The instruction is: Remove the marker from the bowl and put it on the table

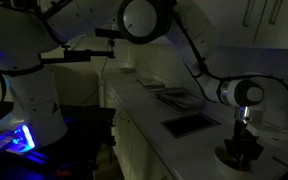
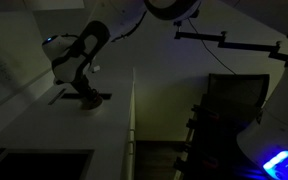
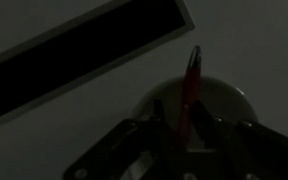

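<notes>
The room is very dark. The pale cream bowl (image 3: 227, 103) sits on the table (image 3: 94, 120), directly under my gripper (image 3: 181, 118). A red marker (image 3: 192, 75) stands between the two fingers, with its tip reaching past the bowl's far rim. The fingers are closing in on it. In both exterior views the gripper (image 1: 240, 140) (image 2: 86, 96) hangs just above the bowl (image 1: 246, 158) (image 2: 88, 105). The marker cannot be made out there.
Dark rectangular trays lie on the countertop (image 1: 154, 100): one near the bowl (image 1: 187, 126), another farther along (image 1: 176, 98). A tray also shows in the wrist view (image 3: 74, 55) and in an exterior view (image 2: 34, 163). The counter edge (image 2: 134, 120) drops off beside the bowl.
</notes>
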Robot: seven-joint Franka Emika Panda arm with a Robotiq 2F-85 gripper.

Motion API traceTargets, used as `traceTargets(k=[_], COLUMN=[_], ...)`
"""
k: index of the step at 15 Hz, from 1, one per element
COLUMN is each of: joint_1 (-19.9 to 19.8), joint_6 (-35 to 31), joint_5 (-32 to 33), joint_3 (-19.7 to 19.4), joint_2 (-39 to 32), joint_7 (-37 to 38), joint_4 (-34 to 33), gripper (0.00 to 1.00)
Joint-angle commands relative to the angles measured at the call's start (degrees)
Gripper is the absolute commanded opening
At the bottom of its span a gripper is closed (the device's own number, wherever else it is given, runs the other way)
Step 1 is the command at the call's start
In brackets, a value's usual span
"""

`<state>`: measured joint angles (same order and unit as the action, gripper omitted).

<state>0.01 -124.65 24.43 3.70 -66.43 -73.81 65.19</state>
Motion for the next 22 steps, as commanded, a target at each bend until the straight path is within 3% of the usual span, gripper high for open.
traceTargets(k=[1, 3, 4, 14, 19, 22], joint_1=[-0.21, -0.34, -0.23, 0.44, -2.72, -2.08], joint_6=[-5.37, -7.01, -7.5, -11.69, -11.96, -16.17], joint_5=[1.44, 1.75, 1.99, 3.43, -1.71, 2.12], joint_3=[-1.25, -1.71, -1.97, -2.53, 1.78, 3.1], joint_2=[3.22, 3.84, 4.22, 15.41, 21.63, 22.74], joint_7=[-2.46, -3.08, -3.25, 0.45, -0.72, -7.52], joint_4=[6.74, 8.82, 9.53, 23.6, 31.33, 34.49], gripper=[0.05, 0.0, 0.04, 0.04, 0.04, 0.04])
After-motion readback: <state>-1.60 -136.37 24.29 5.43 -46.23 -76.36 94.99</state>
